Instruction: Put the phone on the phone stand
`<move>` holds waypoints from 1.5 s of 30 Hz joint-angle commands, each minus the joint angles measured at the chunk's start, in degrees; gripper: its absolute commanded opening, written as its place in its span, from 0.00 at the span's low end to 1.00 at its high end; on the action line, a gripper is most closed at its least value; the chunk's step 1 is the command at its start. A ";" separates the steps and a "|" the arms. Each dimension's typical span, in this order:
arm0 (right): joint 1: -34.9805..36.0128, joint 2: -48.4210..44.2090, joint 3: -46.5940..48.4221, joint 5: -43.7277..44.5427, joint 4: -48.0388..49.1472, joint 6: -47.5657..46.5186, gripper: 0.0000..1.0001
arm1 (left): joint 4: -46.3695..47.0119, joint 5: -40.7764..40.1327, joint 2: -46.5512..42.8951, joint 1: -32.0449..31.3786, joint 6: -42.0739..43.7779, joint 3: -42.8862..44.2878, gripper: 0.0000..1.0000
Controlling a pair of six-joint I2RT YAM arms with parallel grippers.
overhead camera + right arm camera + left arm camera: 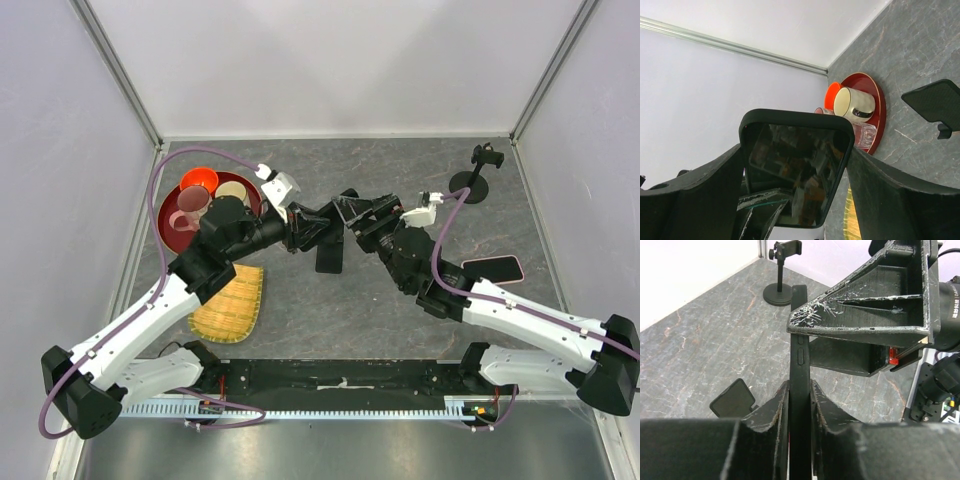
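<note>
The phone (pixel 800 355) is black in a dark case, held up off the table between both grippers. My left gripper (pixel 800 385) is shut on its lower part, one finger on each flat face. My right gripper (pixel 795 150) is shut on its two long edges; the screen (pixel 795 175) faces that camera. In the top view the grippers meet at mid table, left (pixel 333 226) and right (pixel 352 216), and mostly hide the phone. The black phone stand (pixel 478 176), a round base with a post and clamp, stands at the far right, also in the left wrist view (pixel 782 275).
A dark flat pad on a small foot (pixel 328 256) lies on the table under the grippers. A red tray (pixel 170 232) with cups is far left. A woven yellow mat (pixel 232 304) lies near left. A dark slab with a pink edge (pixel 492 268) lies at right.
</note>
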 commanded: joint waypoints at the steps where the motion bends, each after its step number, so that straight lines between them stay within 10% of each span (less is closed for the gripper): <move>1: -0.02 -0.31 -0.56 2.85 5.60 -0.26 0.09 | 0.62 2.19 -0.04 -0.40 -0.01 4.55 0.38; 8: 0.07 -2.60 -0.74 8.30 4.29 -9.30 0.00 | 2.01 -3.95 -4.76 -0.31 -0.36 2.45 0.54; 15: 6.12 2.13 2.06 18.03 4.73 -31.52 0.00 | 0.79 -46.78 -12.07 -0.31 -3.08 -1.77 0.55; 18: 9.82 8.02 4.97 27.71 5.77 -39.71 0.00 | 1.31 -52.21 -14.17 -0.22 -3.09 -3.00 0.55; 28: 11.67 26.56 15.69 37.13 11.75 -56.94 0.00 | 8.79 -55.39 -20.16 -0.22 -1.33 -8.63 0.56; 45: 2.62 36.24 22.55 24.74 8.77 -61.61 0.00 | 7.56 -51.70 -18.58 -0.13 -2.12 -7.40 0.66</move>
